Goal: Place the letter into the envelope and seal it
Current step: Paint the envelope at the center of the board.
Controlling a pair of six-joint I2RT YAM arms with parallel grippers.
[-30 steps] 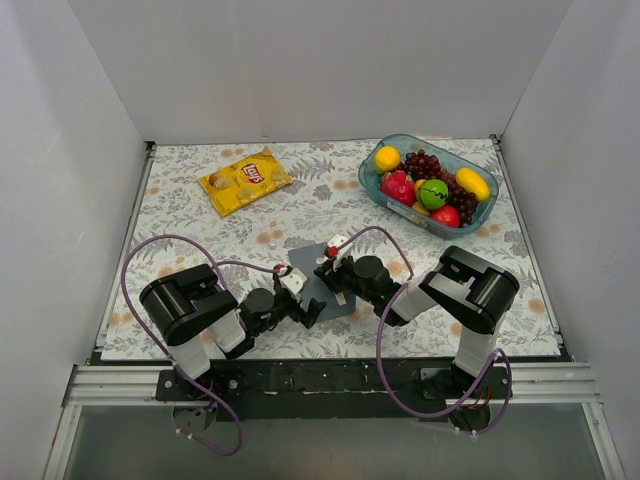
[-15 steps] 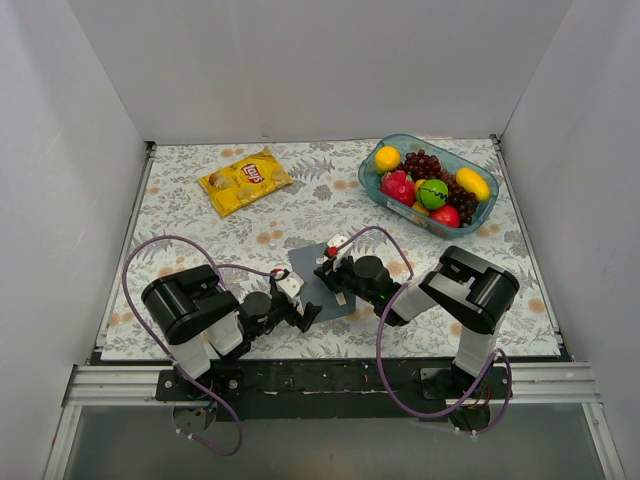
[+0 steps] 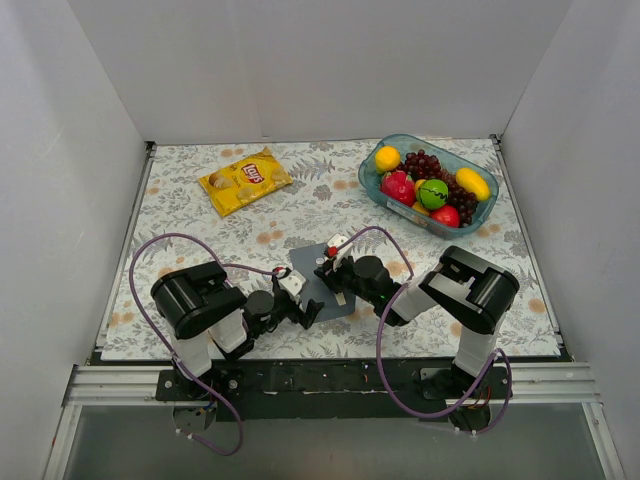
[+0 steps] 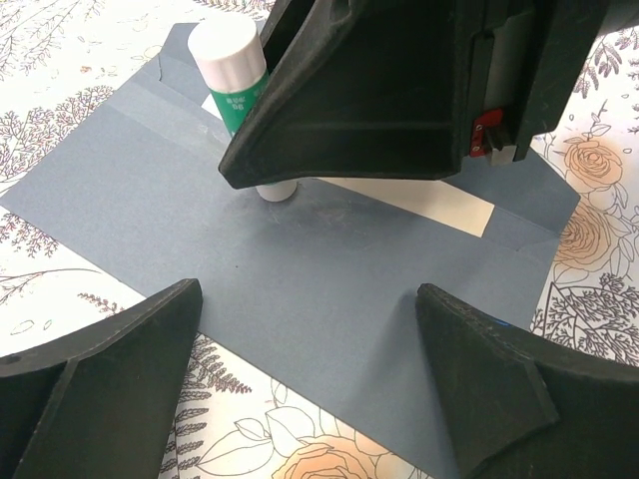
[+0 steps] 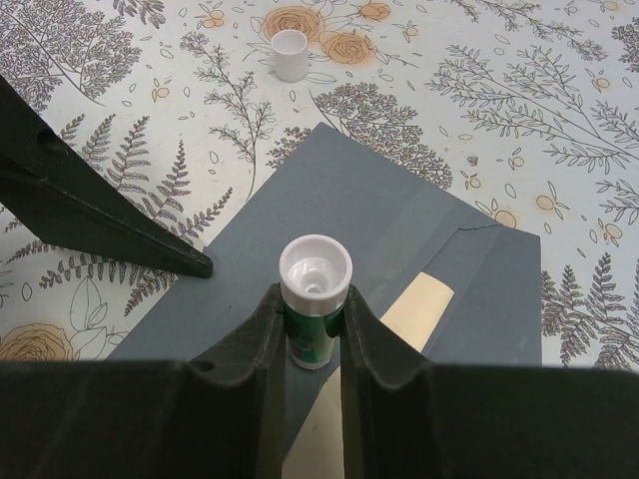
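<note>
- Change noted: in the overhead view the bulky elbow of the left arm, lower left of the frame, has drifted a little to the right over the last second, and its purple cable loop with it. Nothing else has visibly moved.
- Left claw (image 4: 300,399): spread wide, holding nothing, still poised over the near edge of the envelope (image 4: 300,279). I cannot tell whether it touches the paper.
- Right claw (image 5: 313,299): unchanged in place, pinching a green-labelled glue stick (image 5: 315,289) upright, its lower end resting on the envelope just beside the opening.
- Cap (image 5: 291,55): a small white cap stands on the tablecloth at the top of the right wrist view, well apart from the stick.
- Letter (image 4: 429,200): lies inside the envelope, with only a cream strip showing at the mouth, right of centre in the left wrist view.
- Envelope: flat at lower centre of the overhead view, between the two claws, flap still open.
- Assessment: insertion looks complete and glue appears to be going on. The left arm's shift looks like a settling adjustment, not a new step. Folding and pressing the flap remain.
</note>
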